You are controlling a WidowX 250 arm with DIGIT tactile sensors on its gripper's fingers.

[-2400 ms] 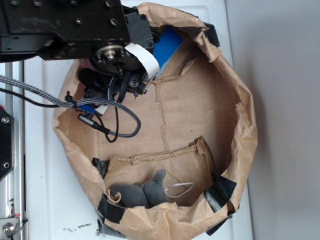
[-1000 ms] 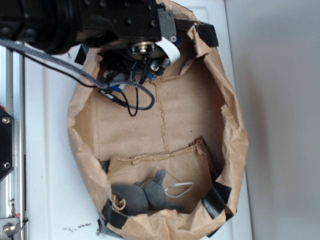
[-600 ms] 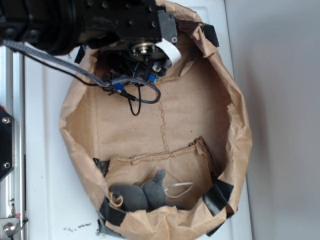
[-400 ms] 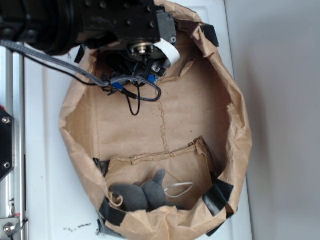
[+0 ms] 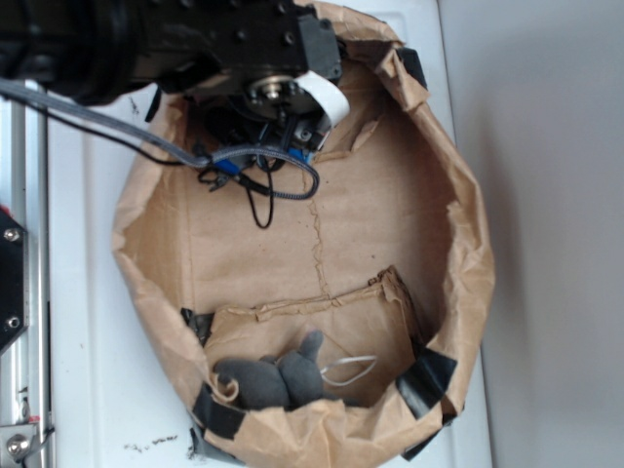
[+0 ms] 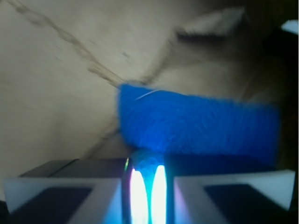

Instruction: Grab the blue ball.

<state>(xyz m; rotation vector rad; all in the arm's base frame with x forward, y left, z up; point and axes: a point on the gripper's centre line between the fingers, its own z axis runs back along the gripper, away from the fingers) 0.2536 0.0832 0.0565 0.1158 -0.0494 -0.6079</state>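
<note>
A small teal-blue round ball [image 6: 145, 175] shows only as a glowing sliver at the bottom centre of the wrist view, pinched between the two pale fingers [image 6: 60, 196] of the pincer [image 6: 145, 186], which looks narrowly closed on it, though the blur leaves some doubt. Just above lies a flat blue rectangular sponge block [image 6: 201, 126]. In the exterior view the black arm [image 5: 195, 49] fills the upper left, over the crumpled brown paper bag [image 5: 468, 244]; a grey plush toy [image 5: 278, 375] sits at lower centre, inside the bag.
</note>
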